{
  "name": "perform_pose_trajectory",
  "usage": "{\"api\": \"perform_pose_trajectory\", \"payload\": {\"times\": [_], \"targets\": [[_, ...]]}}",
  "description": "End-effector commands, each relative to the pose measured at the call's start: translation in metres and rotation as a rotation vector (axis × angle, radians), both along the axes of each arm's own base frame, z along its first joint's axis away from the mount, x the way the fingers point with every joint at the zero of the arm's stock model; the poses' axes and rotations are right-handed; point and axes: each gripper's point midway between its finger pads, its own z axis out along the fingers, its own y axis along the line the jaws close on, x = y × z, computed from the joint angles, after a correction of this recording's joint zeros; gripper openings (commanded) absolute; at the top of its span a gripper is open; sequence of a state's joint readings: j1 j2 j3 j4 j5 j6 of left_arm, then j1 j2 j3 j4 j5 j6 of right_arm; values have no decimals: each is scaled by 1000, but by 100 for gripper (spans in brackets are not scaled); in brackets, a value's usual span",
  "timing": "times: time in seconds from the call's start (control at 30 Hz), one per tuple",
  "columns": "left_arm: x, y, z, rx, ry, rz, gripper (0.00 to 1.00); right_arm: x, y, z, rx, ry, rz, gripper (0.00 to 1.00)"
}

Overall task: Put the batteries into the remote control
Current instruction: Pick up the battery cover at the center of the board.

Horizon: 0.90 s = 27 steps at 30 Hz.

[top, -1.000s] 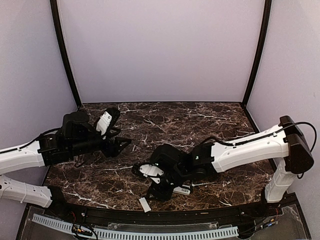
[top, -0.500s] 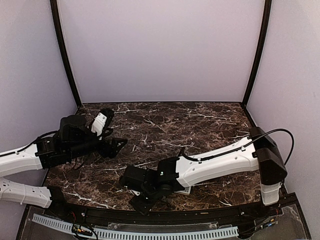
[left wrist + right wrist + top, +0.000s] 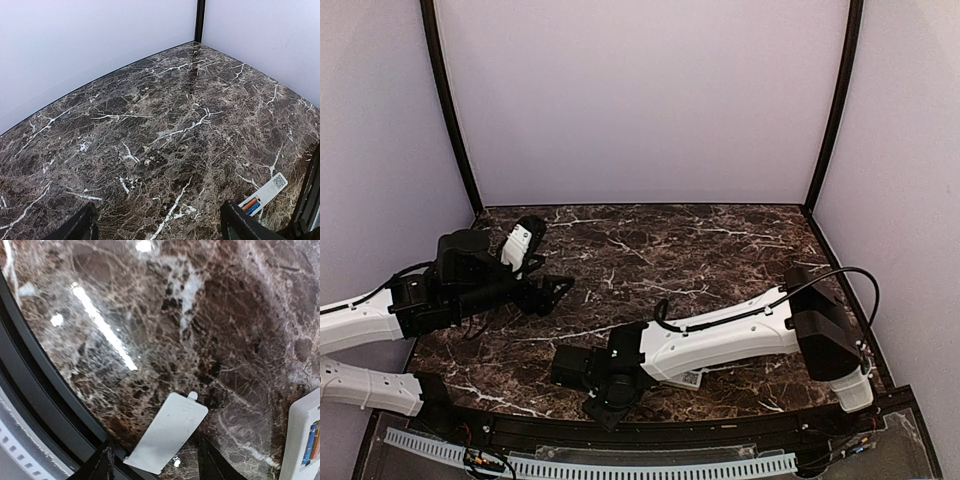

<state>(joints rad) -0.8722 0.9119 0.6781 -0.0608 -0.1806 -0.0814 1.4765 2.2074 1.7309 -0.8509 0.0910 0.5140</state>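
Note:
The remote control (image 3: 265,194) lies back-up on the marble, and an orange battery (image 3: 248,203) and a blue battery (image 3: 254,207) sit side by side in its open compartment. It also shows at the right edge of the right wrist view (image 3: 300,440), and mostly hidden under the right arm in the top view (image 3: 692,379). A small flat white cover piece (image 3: 167,440) lies at the table's front edge. My right gripper (image 3: 157,462) is open and straddles the cover, low at the front edge (image 3: 603,408). My left gripper (image 3: 558,289) is open and empty, raised at the left.
A black rim (image 3: 45,405) runs along the table's front edge just beside the cover. Purple walls (image 3: 100,45) enclose the marble table (image 3: 165,115) on three sides. The right forearm (image 3: 720,340) stretches across the near middle.
My right arm has swung left and toward the front edge, and its gripper now covers the white cover piece. The left gripper has drawn back slightly to the left.

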Motion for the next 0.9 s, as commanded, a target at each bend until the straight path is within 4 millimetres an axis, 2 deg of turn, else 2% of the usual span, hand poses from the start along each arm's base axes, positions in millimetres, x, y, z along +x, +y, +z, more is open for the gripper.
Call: {"api": "perform_pose_trajectory", "payload": {"times": [0.0,0.17,0.37,0.53,0.67,0.87], "targets": [[0,4,1,6,-7,2,84,0,-15,-12,-91,-2,-5,50],[0,3,1,7,-9,0,84,7,-28,-17,-148,-21,-20,28],[1,1,0,12,-8,-7,85,20,-46,-20,-182,-31,-9,14],[2,-1,-3,25,-2,-10,85,10,-49,-19,-158,12,97,12],[1,-1,-3,25,-1,-15,85,-3,-58,-19,-158,40,157,10],[0,-1,-4,24,3,-20,85,-11,-55,-1,-54,59,155,9]]}}
